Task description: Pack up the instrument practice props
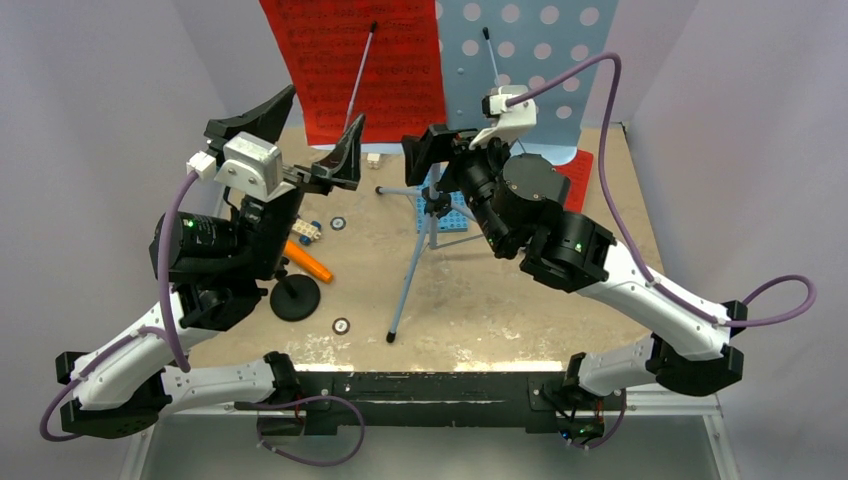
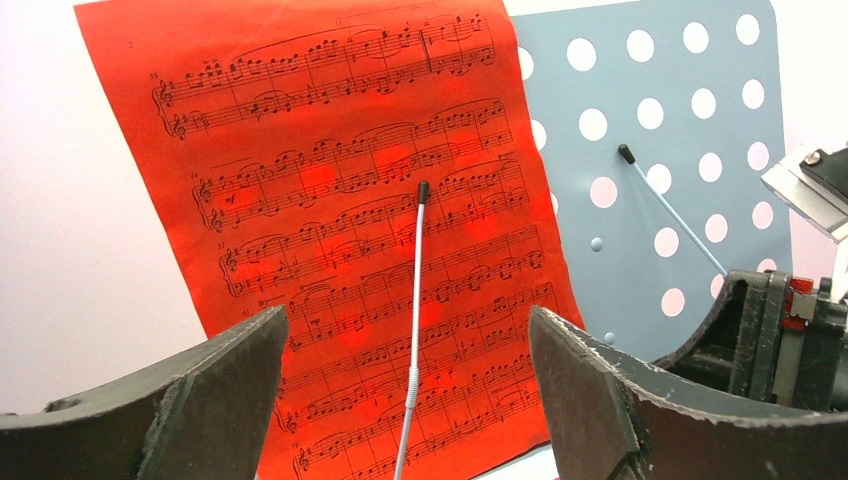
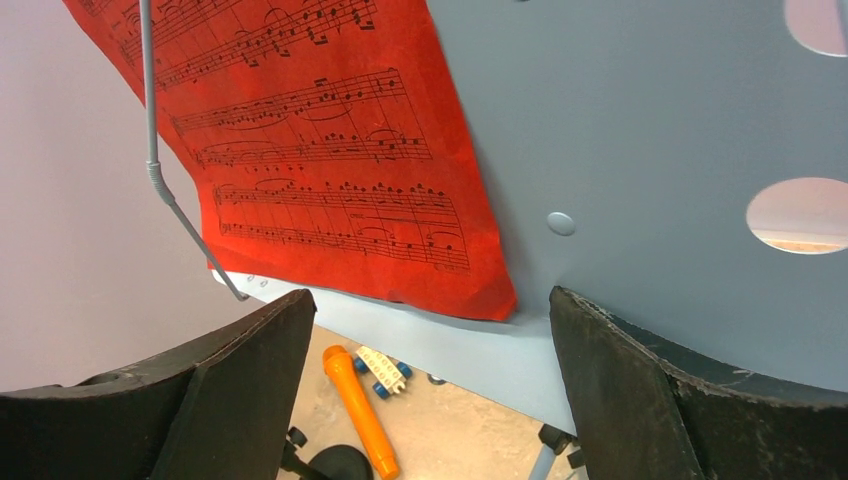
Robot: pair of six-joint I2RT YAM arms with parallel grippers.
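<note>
A red sheet-music page (image 1: 350, 60) rests on the pale-blue perforated music stand (image 1: 540, 60) at the back, pinned by a wire page holder (image 2: 418, 300). The stand's grey tripod legs (image 1: 415, 260) stand mid-table. The orange toy microphone (image 1: 310, 262) lies tilted at its black round base (image 1: 295, 298), under my left arm. My left gripper (image 1: 305, 135) is open and empty, raised and facing the red page (image 2: 330, 200). My right gripper (image 1: 445, 150) is open and empty, close to the stand's lower shelf (image 3: 480, 350). Another red page (image 1: 577, 175) lies behind the right arm.
A small wheeled brick car (image 3: 382, 372) sits beside the microphone (image 3: 360, 410). A blue studded plate (image 1: 450, 210) lies under the tripod. Two small discs (image 1: 339, 223) (image 1: 341, 325) and a small white brick (image 1: 373, 158) lie on the table. Walls enclose the left, right and back.
</note>
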